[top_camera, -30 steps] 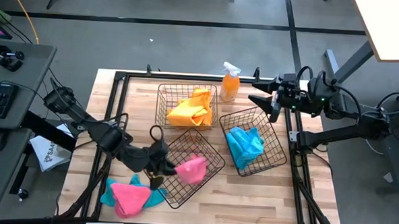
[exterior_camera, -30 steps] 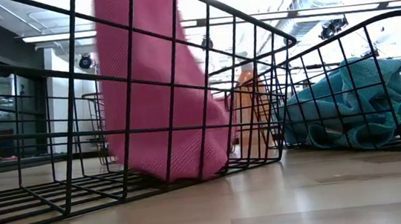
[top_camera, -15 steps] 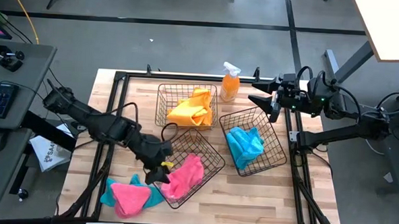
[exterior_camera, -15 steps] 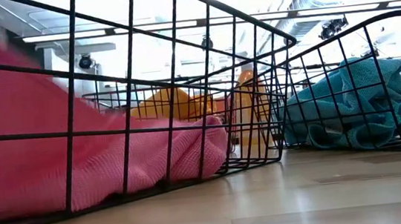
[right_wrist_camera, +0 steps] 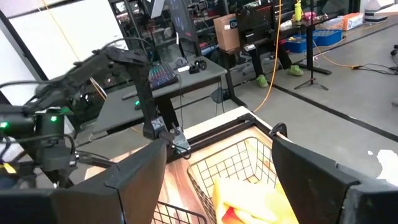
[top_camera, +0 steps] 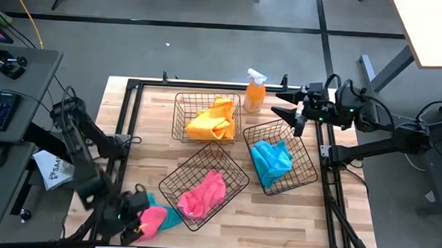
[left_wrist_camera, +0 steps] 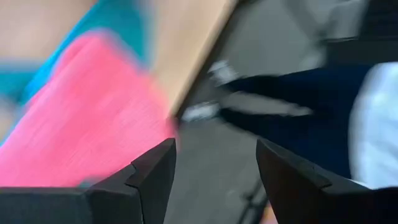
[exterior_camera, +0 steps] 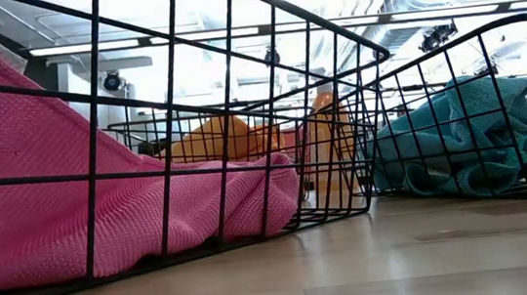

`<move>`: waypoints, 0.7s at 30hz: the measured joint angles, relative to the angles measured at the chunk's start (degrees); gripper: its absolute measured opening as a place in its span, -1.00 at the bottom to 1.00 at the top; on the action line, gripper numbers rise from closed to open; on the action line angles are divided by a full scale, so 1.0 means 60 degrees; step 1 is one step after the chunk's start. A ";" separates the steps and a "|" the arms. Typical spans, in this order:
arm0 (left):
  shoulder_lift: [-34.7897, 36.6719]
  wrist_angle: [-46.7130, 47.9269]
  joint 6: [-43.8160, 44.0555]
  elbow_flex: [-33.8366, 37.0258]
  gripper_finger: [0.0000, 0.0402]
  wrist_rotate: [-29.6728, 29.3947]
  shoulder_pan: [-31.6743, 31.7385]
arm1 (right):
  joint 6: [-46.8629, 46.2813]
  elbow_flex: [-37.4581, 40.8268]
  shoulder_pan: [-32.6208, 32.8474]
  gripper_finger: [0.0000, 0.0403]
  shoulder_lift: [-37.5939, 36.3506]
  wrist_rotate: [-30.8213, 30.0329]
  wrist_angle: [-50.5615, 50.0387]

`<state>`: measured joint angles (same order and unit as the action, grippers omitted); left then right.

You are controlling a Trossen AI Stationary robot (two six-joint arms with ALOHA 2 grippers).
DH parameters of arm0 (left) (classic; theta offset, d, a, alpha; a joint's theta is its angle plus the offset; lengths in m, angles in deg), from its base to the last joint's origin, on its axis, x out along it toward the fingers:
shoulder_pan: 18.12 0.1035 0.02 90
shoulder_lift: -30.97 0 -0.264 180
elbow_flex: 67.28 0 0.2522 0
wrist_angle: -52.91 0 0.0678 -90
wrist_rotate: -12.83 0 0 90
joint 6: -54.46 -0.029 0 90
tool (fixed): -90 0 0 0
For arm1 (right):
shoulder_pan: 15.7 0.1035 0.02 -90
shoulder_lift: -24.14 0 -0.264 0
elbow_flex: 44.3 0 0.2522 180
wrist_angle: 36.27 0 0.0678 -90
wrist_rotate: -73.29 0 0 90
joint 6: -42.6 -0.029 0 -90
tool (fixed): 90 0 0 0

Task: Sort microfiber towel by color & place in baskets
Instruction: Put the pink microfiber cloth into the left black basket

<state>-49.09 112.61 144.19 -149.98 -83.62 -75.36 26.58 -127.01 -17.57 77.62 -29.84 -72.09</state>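
Loose pile near the surface's front left corner: a pink towel (top_camera: 151, 220) lying on a teal towel (top_camera: 170, 217), both outside any basket. Next pick by the look of it. Left hand (top_camera: 131, 215) right at that pile, fingers apart with nothing between them in the left wrist view, pink cloth (left_wrist_camera: 81, 124) off to the left of the tips.

Best bet for doing it clean: pinch only the pink layer, up high on a fold, not deep enough to snag the teal underneath. Lift straight up first to check the teal stays down, then over to the front basket (top_camera: 241, 177), the tilted one near the middle of the front edge, which already holds a pink towel (top_camera: 203, 194). Open well inside the wire rim so no corner hangs over.

After that, teal to the right-side basket (top_camera: 309, 165) with the teal cloth (top_camera: 270, 160). Back basket (top_camera: 178, 111) holding yellow-orange towel (top_camera: 212, 121), nothing to add there.

Right hand (top_camera: 289, 112) parked over the back right corner, next to the orange spray bottle (top_camera: 254, 92), fingers spread wide and empty. Fine to leave there, out of the way.

Main risk: dragging both cloths at once.
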 joint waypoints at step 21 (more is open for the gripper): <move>-0.3692 0.2074 -0.0334 -0.1220 0.00 0.0852 -0.0552 | 0.0009 0.0002 -0.0004 0.43 0.0597 -0.0586 -0.0437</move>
<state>-71.24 125.05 142.18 -157.31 -78.51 -78.67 26.63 -126.99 -17.59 81.20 -33.36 -74.72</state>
